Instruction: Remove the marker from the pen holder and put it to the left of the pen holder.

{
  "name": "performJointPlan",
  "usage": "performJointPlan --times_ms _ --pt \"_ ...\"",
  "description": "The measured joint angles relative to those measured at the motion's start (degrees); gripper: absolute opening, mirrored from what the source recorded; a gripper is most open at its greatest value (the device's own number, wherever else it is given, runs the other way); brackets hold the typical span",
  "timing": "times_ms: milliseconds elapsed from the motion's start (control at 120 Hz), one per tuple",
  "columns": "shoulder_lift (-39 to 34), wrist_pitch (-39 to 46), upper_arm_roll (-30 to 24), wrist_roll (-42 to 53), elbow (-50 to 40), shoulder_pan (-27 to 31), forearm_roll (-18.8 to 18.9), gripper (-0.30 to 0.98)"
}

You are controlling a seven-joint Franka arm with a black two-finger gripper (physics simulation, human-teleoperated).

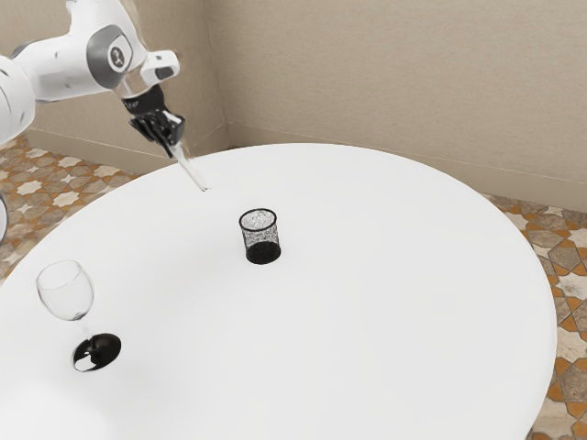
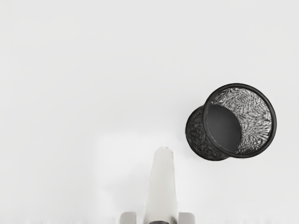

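In the exterior view my gripper is up at the upper left, above the table's far left part, shut on the white marker, which slants down and toward the exterior view's right. The black mesh pen holder stands upright on the table, lower than the marker's tip and to its right. In the wrist view the marker extends out between the two fingertips of the gripper. The pen holder has a bare dark floor inside, and the marker is apart from it.
A wine glass with a dark base stands near the exterior view's left edge on the round white table. Behind the table is a beige wall; patterned tiles cover the floor.
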Motion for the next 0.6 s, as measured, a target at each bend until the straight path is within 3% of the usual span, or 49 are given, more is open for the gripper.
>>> performJointPlan --times_ms 83,250,442,600 --pt "0.66 -0.99 2.87 -0.02 -4.25 0.24 0.41 -0.09" --pt "3.98 0.31 3.23 -0.04 -9.73 0.17 0.11 -0.09" --pt "4.25 1.35 3.18 0.51 -10.93 0.21 -2.36 0.32" --pt "2.57 1.35 3.20 0.94 -10.03 0.17 -2.80 0.51"
